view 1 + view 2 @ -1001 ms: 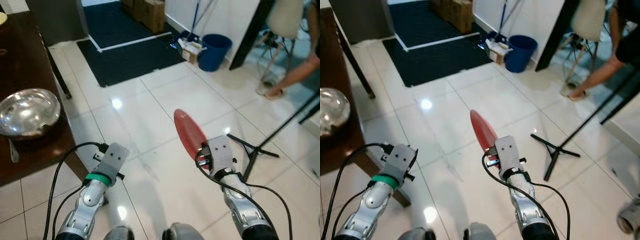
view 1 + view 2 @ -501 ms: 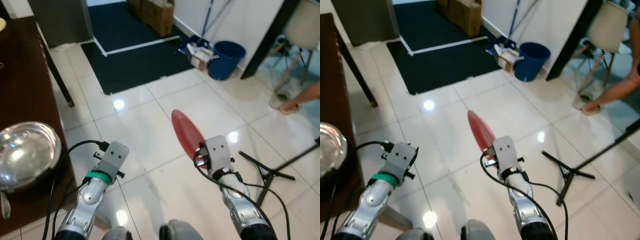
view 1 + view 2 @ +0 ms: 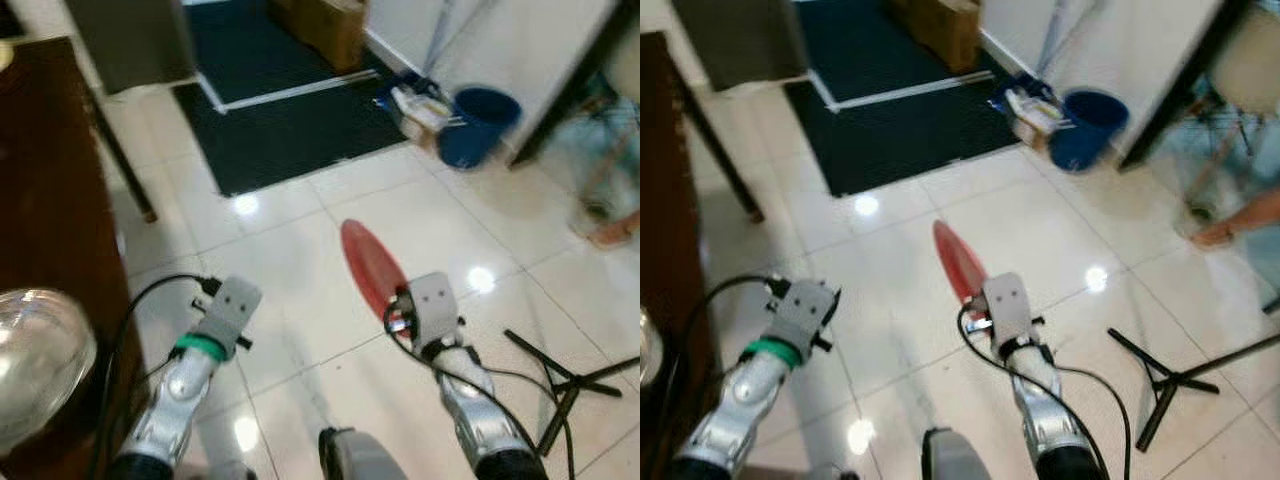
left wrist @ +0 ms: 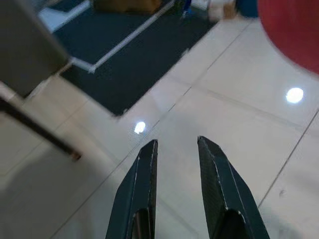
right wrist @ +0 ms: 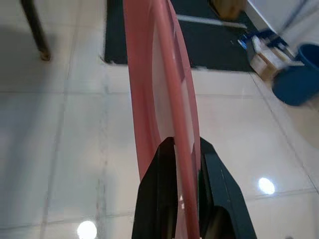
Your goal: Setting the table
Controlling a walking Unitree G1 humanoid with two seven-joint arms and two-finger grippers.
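My right gripper [image 5: 182,149] is shut on the rim of a red plate [image 3: 370,265], which stands on edge over the white tiled floor; the same red plate [image 5: 159,79] runs edge-on between the black fingers [image 5: 159,169] in the right wrist view. My left gripper [image 4: 177,144] is open with nothing between its fingers, held over the floor beside the dark wooden table [image 3: 50,200]. A silver bowl [image 3: 35,360] sits on the table's near corner at my left.
A black mat [image 3: 290,115] lies ahead, with a cardboard box [image 3: 330,20] behind it. A blue bucket [image 3: 478,125] with clutter stands at the right wall. A black tripod foot [image 3: 570,375] spreads on the floor to the right. A person's foot rests on the floor far right.
The camera has swung left and the table has come closer, so bucket, tripod and person slid right in view. Both arms keep their pose and the plate stays gripped.
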